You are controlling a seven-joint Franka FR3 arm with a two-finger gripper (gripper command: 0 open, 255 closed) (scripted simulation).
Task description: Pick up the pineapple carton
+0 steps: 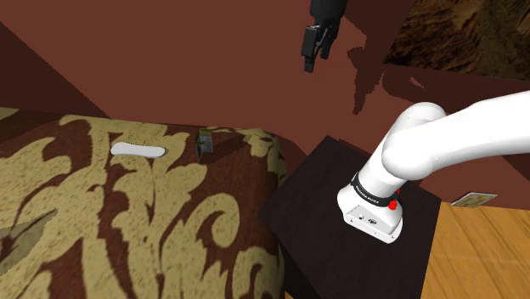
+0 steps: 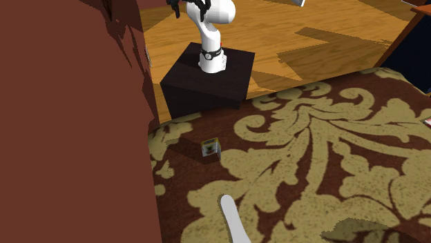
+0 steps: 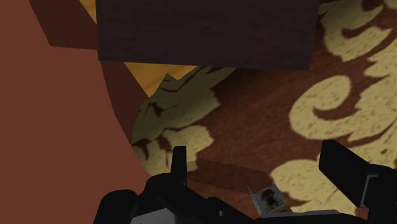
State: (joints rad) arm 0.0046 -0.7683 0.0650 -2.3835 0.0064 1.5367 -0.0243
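The pineapple carton (image 1: 204, 144) is a small box with a pictured face, standing on the brown and beige patterned surface (image 1: 127, 221) close to the red-brown wall. From the second exterior view the carton (image 2: 211, 148) lies a short way in front of the stand. My gripper (image 1: 314, 53) hangs high in the air against the wall, well above the carton and to its right in the shoulder view. In the wrist view the carton (image 3: 270, 200) sits far below, between the spread fingers and nearer the right one. The gripper (image 3: 261, 167) is open and holds nothing.
A flat white oblong thing (image 1: 138, 150) lies on the patterned surface left of the carton; it also shows as the white oblong (image 2: 233, 219). The dark box stand (image 1: 340, 238) carries the white arm (image 1: 442, 140). The red-brown wall (image 2: 69, 124) borders the surface. Wooden floor (image 2: 290, 34) lies beyond the stand.
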